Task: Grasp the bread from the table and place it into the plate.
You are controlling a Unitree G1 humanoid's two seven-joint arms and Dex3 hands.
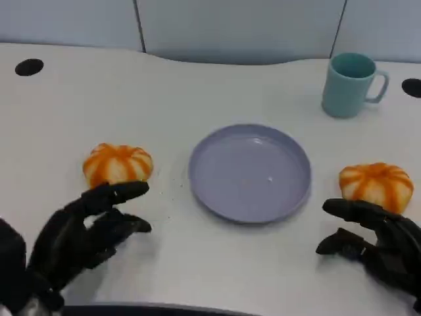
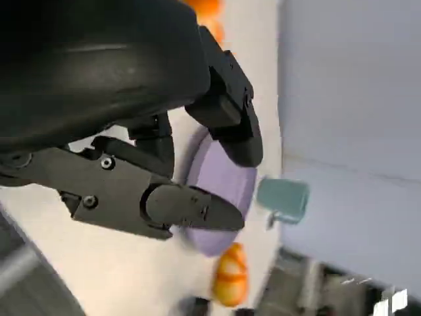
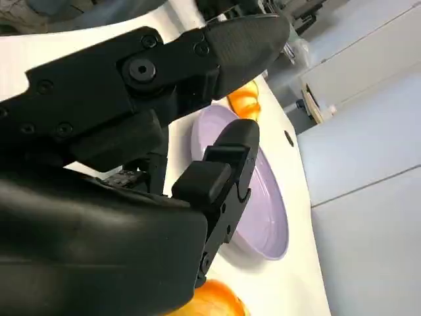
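Observation:
Two orange-and-white striped bread rolls lie on the white table. One roll (image 1: 118, 164) sits left of the lavender plate (image 1: 250, 172), the other roll (image 1: 376, 185) right of it. My left hand (image 1: 82, 234) hovers just in front of the left roll, fingers spread, holding nothing. My right hand (image 1: 376, 243) sits just in front of the right roll, fingers apart and empty. In the left wrist view the plate (image 2: 220, 187) and the far roll (image 2: 231, 275) show beyond my fingers (image 2: 187, 205). The right wrist view has the plate (image 3: 263, 210), a roll (image 3: 209, 299) close by and the other roll (image 3: 245, 97) beyond.
A teal mug (image 1: 350, 84) stands at the back right, behind the plate. Two black round holes (image 1: 29, 66) mark the table's far corners. A grey wall panel runs along the back edge.

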